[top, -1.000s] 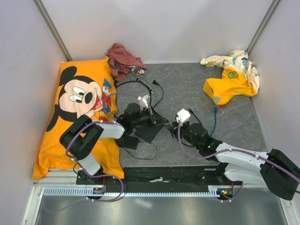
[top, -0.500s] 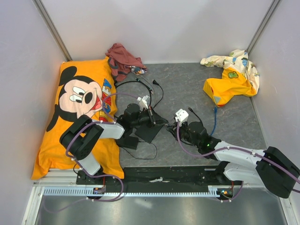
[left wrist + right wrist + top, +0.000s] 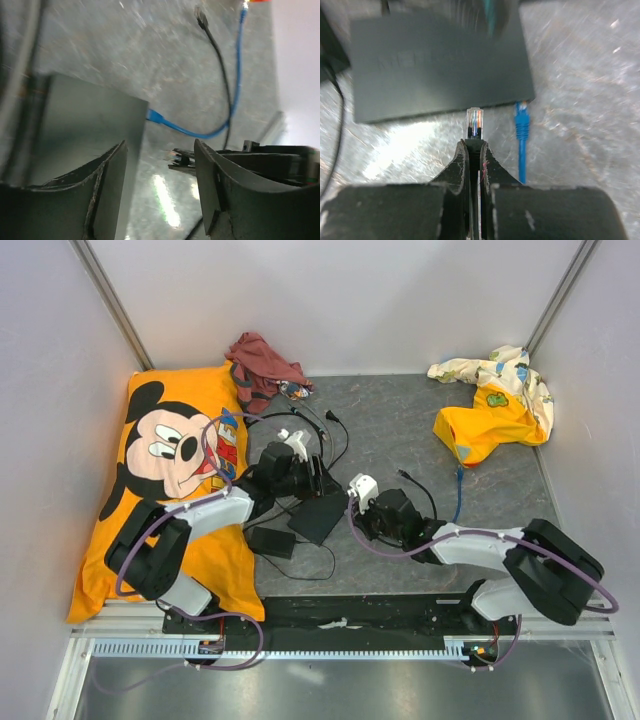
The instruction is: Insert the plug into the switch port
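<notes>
The switch (image 3: 440,65) is a flat matte-black box; its near edge faces my right gripper, and no port shows distinctly. My right gripper (image 3: 474,144) is shut on a clear plug (image 3: 474,120) of a black cable, whose tip sits just short of that edge. A blue plug (image 3: 521,117) meets the same edge to the right. In the top view the switch (image 3: 322,517) lies between the arms, with my right gripper (image 3: 351,510) at its right side. My left gripper (image 3: 160,150) stands open above the switch's (image 3: 85,125) far corner, nothing between its fingers.
A black adapter brick (image 3: 271,541) with a cord lies left of the switch, beside the orange Mickey pillow (image 3: 170,460). Loose black cables (image 3: 300,425) loop behind. A blue cable (image 3: 458,495) trails right toward a yellow garment (image 3: 495,405). A red cloth (image 3: 262,365) lies at the back.
My right gripper closed and slid left to the switch's edge. My left gripper opened, letting go, and drew back a little.
</notes>
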You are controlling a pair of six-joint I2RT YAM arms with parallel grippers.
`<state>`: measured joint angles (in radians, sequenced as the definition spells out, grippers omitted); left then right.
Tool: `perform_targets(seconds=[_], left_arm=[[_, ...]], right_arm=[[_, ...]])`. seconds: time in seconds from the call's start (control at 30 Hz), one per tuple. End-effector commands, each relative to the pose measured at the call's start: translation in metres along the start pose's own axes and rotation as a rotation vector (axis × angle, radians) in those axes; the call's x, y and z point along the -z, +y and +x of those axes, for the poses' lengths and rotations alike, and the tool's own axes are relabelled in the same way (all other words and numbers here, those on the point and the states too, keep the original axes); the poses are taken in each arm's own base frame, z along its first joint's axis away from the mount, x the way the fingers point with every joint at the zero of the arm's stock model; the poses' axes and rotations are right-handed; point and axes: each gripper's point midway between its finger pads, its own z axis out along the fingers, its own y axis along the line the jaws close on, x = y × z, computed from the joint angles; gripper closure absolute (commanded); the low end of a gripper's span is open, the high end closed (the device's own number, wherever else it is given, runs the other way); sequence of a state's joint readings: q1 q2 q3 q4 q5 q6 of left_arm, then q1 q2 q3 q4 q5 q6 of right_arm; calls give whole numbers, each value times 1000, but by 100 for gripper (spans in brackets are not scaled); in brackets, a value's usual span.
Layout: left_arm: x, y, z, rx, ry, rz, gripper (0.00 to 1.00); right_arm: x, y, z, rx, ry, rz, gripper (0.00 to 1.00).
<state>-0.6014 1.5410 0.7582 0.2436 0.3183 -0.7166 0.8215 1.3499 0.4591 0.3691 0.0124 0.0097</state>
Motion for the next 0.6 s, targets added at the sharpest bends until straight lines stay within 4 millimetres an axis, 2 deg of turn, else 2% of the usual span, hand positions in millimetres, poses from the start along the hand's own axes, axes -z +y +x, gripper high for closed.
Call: perform_targets(seconds=[0.0, 0.03, 0.07, 0.13, 0.3, 0.57], left_arm=[[14, 33, -22, -258, -16, -216, 37], [12, 31, -29, -277, -27, -220, 37], [10, 44, -20, -294, 24, -263, 37], [6, 48, -22, -308, 36, -281, 37], [-9, 65, -9, -319, 118, -310, 37], [-17, 73, -1, -328, 174, -323, 38]], right_arm=[[-13, 5, -2, 43, 31, -41, 100], [-16, 5, -5, 47, 30, -45, 100], [-17, 5, -3, 48, 37, -45, 100], [-21, 5, 1, 54, 57, -42, 100], [-26, 0, 7, 62, 81, -18, 100], [-27, -10, 10, 55, 108, 41, 100]])
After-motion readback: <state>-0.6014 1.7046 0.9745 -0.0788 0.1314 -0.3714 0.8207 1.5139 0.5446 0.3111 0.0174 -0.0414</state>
